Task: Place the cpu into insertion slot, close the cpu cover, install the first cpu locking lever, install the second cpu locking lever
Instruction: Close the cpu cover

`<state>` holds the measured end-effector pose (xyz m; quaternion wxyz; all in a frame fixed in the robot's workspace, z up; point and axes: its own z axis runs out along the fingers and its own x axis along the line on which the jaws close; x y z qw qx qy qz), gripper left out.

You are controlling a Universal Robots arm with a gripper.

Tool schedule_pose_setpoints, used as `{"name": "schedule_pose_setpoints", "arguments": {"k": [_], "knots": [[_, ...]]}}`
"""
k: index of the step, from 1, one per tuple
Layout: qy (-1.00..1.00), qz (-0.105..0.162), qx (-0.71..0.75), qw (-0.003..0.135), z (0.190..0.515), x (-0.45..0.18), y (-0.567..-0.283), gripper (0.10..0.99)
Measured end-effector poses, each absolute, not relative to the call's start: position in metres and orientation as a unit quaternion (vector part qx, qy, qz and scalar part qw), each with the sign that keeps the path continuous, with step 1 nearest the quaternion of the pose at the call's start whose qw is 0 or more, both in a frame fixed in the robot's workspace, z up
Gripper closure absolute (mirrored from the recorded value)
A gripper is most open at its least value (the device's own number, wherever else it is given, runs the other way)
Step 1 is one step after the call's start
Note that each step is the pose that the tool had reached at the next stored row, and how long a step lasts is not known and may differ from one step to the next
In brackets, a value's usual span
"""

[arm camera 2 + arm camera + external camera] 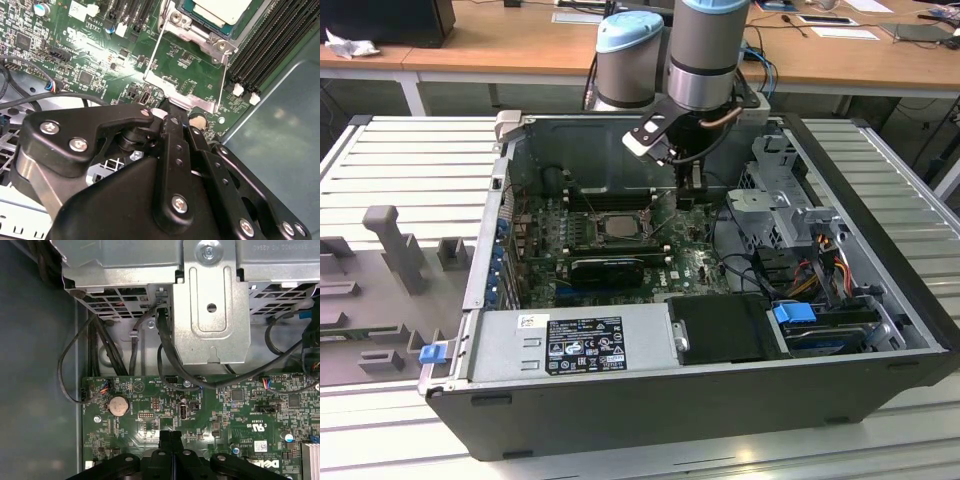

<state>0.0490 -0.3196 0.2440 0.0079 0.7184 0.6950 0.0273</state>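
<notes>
The pale cpu (220,10) lies in the insertion slot, whose silver rim (195,34) frames it; in the exterior view it sits mid-board (620,226). The cpu cover (187,100), a thin silver frame with an open middle, stands swung up off the socket, with green board showing through its cut-out. My gripper (172,112) is shut, and its joined tips rest against the cover's free edge on the side away from the socket. In the first wrist view the two fingers (170,436) press together over the board. From outside, the gripper (685,198) hangs just to the exterior view's right of the socket.
Long black memory slots (270,45) run beside the socket. A black expansion card (605,268) lies in front of it. The metal drive cage (215,305) with black cables stands close to the gripper's far side. The power supply (570,340) and case walls (880,200) enclose the board.
</notes>
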Motion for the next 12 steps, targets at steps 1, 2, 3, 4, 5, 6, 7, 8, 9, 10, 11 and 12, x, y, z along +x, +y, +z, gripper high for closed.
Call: {"name": "schedule_pose_setpoints", "arguments": {"k": [1, 2, 3, 4, 5, 6, 7, 8, 9, 10, 11, 12], "knots": [[0.695, 0.027, 0.718, 0.008, 0.2439, 0.0488, -0.3196, 0.98], [0.695, 0.027, 0.718, 0.008, 0.2439, 0.0486, -0.3196, 0.98], [0.695, 0.027, 0.718, 0.008, 0.2439, 0.0483, -0.3196, 0.98], [0.695, 0.027, 0.718, 0.008, 0.2439, 0.0477, -0.3196, 0.98], [0.695, 0.027, 0.718, 0.008, 0.2439, 0.047, -0.3196, 0.98], [0.695, 0.027, 0.718, 0.008, 0.2439, 0.0465, -0.3196, 0.98], [0.695, 0.027, 0.718, 0.008, 0.244, 0.0461, -0.3196, 0.98], [0.695, 0.027, 0.718, 0.008, 0.2439, 0.0455, -0.3196, 0.98], [0.695, 0.027, 0.718, 0.008, 0.244, 0.045, -0.3196, 0.98], [0.695, 0.027, 0.718, 0.008, 0.2439, 0.0445, -0.3196, 0.98], [0.695, 0.027, 0.718, 0.008, 0.2439, 0.044, -0.3196, 0.98], [0.695, 0.027, 0.718, 0.008, 0.2439, 0.0434, -0.3196, 0.98]]}}
